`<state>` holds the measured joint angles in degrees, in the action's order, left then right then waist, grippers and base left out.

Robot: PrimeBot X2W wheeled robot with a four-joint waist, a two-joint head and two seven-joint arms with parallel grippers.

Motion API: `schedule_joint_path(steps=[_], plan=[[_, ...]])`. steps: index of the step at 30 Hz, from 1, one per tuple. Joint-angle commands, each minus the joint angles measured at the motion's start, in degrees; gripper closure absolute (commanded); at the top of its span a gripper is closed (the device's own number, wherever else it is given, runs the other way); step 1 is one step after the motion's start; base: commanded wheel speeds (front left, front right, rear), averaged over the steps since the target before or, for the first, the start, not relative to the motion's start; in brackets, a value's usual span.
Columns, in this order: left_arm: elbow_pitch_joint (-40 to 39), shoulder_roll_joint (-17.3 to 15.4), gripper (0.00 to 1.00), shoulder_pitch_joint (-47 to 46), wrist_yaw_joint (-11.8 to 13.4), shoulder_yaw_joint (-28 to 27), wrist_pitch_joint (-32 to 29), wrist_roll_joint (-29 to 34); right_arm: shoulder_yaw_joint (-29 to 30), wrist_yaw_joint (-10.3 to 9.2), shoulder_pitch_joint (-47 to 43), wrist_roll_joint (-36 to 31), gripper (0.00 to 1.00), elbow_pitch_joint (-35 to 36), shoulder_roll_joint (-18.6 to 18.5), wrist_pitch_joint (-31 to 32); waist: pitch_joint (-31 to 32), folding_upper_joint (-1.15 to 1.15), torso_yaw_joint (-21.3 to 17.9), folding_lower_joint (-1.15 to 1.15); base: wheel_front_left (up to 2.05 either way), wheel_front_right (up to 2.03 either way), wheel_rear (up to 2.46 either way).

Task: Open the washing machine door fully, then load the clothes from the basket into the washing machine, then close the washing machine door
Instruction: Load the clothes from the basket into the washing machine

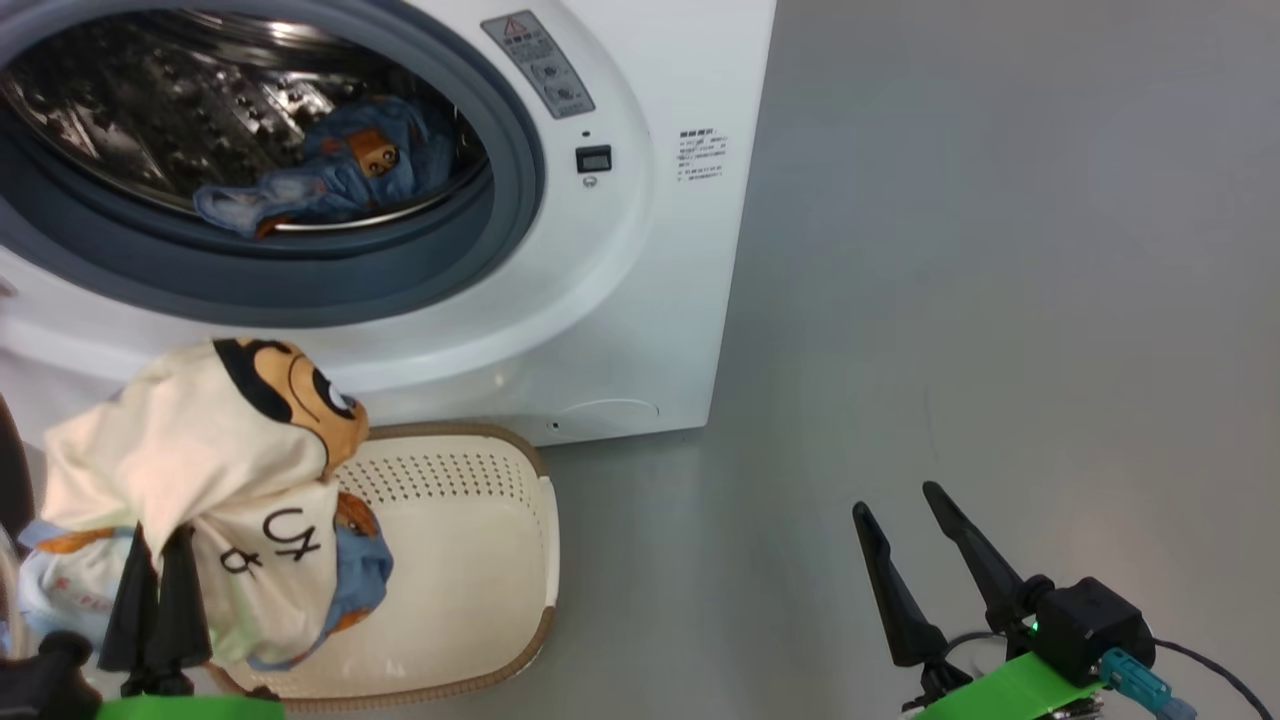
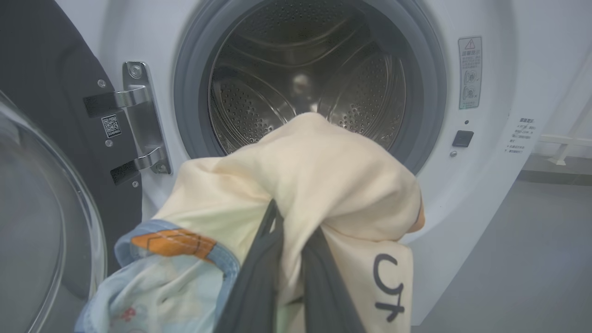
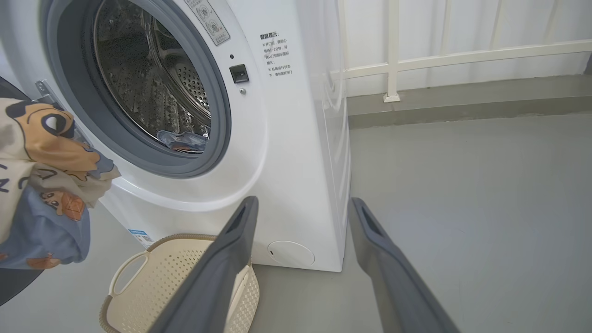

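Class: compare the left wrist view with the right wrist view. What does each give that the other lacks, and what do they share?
Left wrist view's own: the left hand shut on the cream garment, and the door's glass bowl. Right wrist view's own: the open right hand, the basket on the floor, a blue garment in the drum. Shared: the washing machine, its drum and the cream garment.

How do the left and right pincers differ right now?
Left pincer is shut on the clothes; right pincer is open and empty. Left pincer faces the drum; right pincer hangs over the floor beside the washer. Both have two dark fingers.
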<state>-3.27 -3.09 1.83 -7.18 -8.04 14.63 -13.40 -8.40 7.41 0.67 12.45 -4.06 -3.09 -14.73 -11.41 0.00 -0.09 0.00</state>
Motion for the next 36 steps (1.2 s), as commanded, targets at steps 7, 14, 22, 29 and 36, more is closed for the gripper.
schedule_joint_path(steps=[7, 14, 22, 29, 36], plan=[[0.6, -2.18, 1.0, -6.22, -0.26, -0.83, 0.37, -0.22, -1.58, 0.08, 3.02, -0.98, 0.0, 1.86, 0.22, -0.27, -3.61, 0.0, -0.29, 0.0, 0.0, 0.0, 0.0], [3.21, -3.88, 1.0, -12.09, -0.29, 1.39, 0.37, -0.73, -1.77, 0.08, 4.17, -1.0, 0.0, 2.06, 0.22, -0.27, -6.07, 0.0, -0.94, 0.0, 0.0, 0.0, 0.0], [6.74, -6.98, 1.0, -18.51, -0.3, 4.08, 0.37, -1.55, -2.3, 0.08, 5.27, -0.69, 0.0, 2.0, 0.22, -0.27, -7.71, 0.0, -2.59, 0.0, 0.0, 0.0, 0.0], [10.03, -9.93, 1.0, -23.65, -0.3, 5.06, 0.37, -1.95, -2.63, 0.08, 5.68, -0.37, 0.0, 2.11, 0.22, -0.27, -8.8, 0.0, -3.98, 0.0, 0.0, 0.0, 0.0], [13.22, -12.65, 1.0, -27.97, -0.3, 6.15, 0.37, -2.31, -2.94, 0.08, 6.16, -0.17, 0.0, 2.33, 0.22, -0.27, -9.91, 0.0, -4.98, 0.0, 0.0, 0.0, 0.0]])
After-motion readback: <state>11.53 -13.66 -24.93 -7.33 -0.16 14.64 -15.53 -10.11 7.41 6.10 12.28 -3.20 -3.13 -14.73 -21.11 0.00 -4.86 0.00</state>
